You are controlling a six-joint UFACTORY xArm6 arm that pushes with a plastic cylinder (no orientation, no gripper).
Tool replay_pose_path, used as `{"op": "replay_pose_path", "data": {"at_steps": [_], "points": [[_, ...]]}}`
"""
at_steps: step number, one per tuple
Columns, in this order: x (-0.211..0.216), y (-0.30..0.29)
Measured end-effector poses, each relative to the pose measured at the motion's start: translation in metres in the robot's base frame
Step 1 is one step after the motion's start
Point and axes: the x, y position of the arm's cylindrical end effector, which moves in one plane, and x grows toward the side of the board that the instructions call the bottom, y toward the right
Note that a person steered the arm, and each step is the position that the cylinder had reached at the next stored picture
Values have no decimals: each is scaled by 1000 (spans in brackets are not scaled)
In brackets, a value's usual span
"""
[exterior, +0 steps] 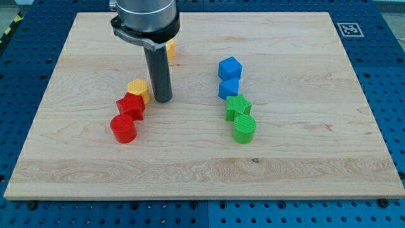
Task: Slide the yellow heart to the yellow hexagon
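Tip (163, 99) of rod, no claw fitted, rests on board (304, 171) just right of yellow block (138, 88), nearly touching. Second yellow block (170, 49) mostly hidden behind rod; shapes unclear.

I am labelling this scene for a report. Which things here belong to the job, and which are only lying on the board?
Belong to the job:
- yellow block beside the red ones, shape unclear
- yellow block partly hidden behind the rod
- my tip, just right of the first yellow block

Just lying about:
- two red blocks
- two blue blocks
- two green blocks
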Motion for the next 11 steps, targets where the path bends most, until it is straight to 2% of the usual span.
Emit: {"op": "replay_pose_path", "data": {"at_steps": [2,4,7,9,10,11], "points": [[0,-31],[-3,-28],[-63,4],[-88,36],[-130,36],[-139,37]]}}
